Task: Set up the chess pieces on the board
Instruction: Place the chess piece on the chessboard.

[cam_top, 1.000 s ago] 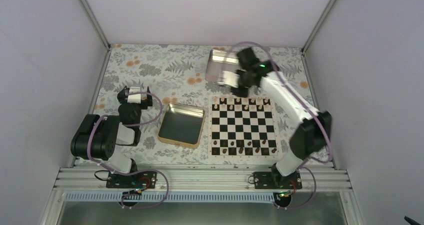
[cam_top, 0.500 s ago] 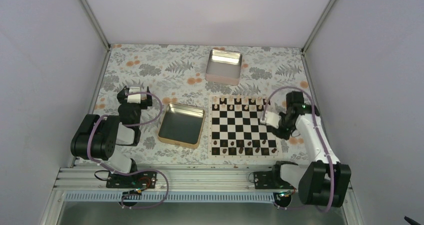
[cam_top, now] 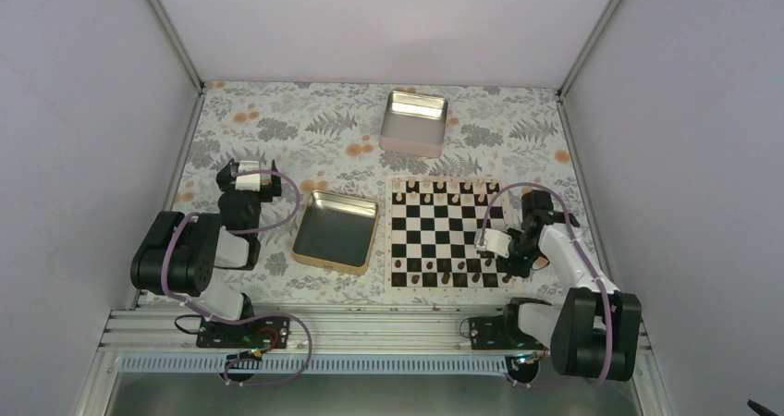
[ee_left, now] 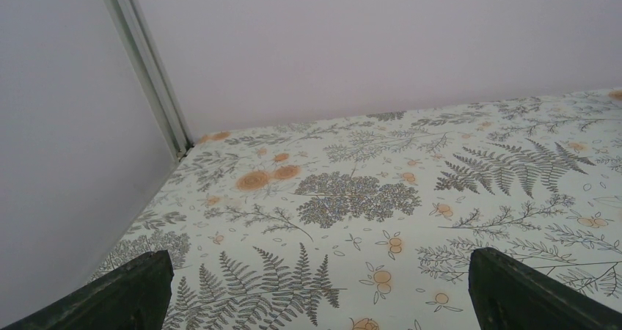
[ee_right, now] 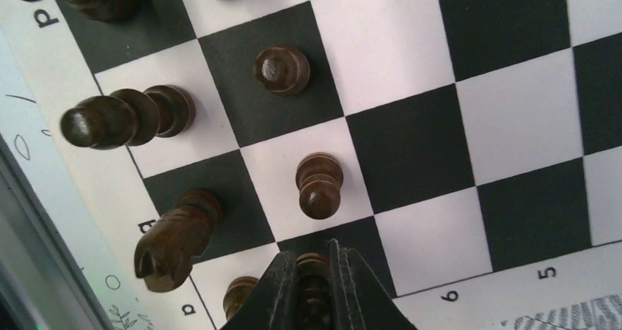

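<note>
The board (cam_top: 386,240), black and white checks with a thin light rim, lies right of centre. Dark chess pieces (cam_top: 444,273) stand along its near rows, and more small pieces line the far row. My right gripper (cam_top: 504,254) hangs low over the board's near right corner. In the right wrist view it (ee_right: 314,260) is shut on a dark pawn (ee_right: 314,275) above a black square. Beside it stand another pawn (ee_right: 320,185), a knight (ee_right: 172,242) and several other dark pieces. My left gripper (ee_left: 319,268) is open over the flowered cloth with nothing between its fingers.
A gold-rimmed tray (cam_top: 335,264) sits left of the board. A silver tin (cam_top: 411,143) stands behind the board. The left arm (cam_top: 199,250) is folded at the near left. White walls close in the table on three sides.
The right arm has swung from the silver tin at the back to the board's near right corner and come down low over it. The left arm has not moved.
</note>
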Robot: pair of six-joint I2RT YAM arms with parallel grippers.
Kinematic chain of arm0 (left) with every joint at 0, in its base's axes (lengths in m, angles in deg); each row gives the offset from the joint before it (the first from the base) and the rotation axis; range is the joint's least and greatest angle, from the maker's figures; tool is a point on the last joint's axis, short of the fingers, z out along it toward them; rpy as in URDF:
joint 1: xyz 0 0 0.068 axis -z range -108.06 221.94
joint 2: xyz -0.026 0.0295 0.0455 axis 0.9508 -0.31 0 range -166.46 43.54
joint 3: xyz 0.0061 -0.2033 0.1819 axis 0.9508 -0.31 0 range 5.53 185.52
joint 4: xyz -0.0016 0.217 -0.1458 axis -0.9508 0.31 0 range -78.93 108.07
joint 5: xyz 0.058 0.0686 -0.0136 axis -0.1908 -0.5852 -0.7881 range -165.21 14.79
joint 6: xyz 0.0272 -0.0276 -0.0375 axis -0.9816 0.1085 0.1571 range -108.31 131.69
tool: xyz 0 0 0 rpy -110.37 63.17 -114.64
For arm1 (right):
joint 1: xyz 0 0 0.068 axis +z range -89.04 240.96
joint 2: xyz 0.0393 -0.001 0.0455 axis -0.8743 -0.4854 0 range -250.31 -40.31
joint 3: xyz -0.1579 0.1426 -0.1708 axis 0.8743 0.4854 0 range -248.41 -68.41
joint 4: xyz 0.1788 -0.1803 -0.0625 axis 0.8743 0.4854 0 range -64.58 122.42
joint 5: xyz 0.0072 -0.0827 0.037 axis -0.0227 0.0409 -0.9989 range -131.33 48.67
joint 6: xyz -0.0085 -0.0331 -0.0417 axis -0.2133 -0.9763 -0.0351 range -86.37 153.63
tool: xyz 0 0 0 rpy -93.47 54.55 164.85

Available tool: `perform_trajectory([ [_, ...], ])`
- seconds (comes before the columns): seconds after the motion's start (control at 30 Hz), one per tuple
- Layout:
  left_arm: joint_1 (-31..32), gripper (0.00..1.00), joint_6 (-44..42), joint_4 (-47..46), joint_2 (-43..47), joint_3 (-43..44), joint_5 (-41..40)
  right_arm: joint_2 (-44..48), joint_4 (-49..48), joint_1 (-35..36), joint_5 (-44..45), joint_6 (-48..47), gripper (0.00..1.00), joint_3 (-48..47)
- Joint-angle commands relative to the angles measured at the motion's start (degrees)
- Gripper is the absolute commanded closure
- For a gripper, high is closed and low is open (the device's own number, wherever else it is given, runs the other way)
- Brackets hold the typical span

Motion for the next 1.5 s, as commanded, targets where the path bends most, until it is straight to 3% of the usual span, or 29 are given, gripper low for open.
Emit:
perform_trajectory([
  [0.0, -0.14, 0.0, 0.65, -1.79, -0.09, 0.33, 0.56, -0.6, -3.02, -1.42, -0.63, -1.63, 0.94, 1.49],
  [0.63, -0.09, 0.0, 0.63, -1.77, -0.08, 0.33, 0.6, -4.43, -5.78, -5.51, -1.68, -3.88, 0.94, 0.59],
  [0.87, -0.08, 0.0, 0.59, -1.77, -0.08, 0.33, 0.61, -4.98, -5.13, -5.49, -2.1, -3.77, 0.87, 0.49],
  [1.13, -0.11, 0.0, 0.63, -1.79, -0.08, 0.33, 0.7, -3.14, -0.47, -5.55, -3.14, -4.57, 0.57, -1.64],
  [1.23, -0.14, 0.0, 0.55, -1.74, -0.11, 0.33, 0.68, -1.68, 2.21, -5.51, -3.87, -4.7, 0.08, -4.32],
  [1.27, -0.12, 0.0, 0.58, -1.77, -0.14, 0.33, 0.68, -1.26, 3.54, -5.51, -4.54, -4.72, 0.01, -5.94],
  [1.47, -0.09, 0.0, 0.54, -1.78, -0.09, 0.35, 0.68, -1.06, 12.63, -5.48, -10.9, -4.26, 0.0, -22.33],
])
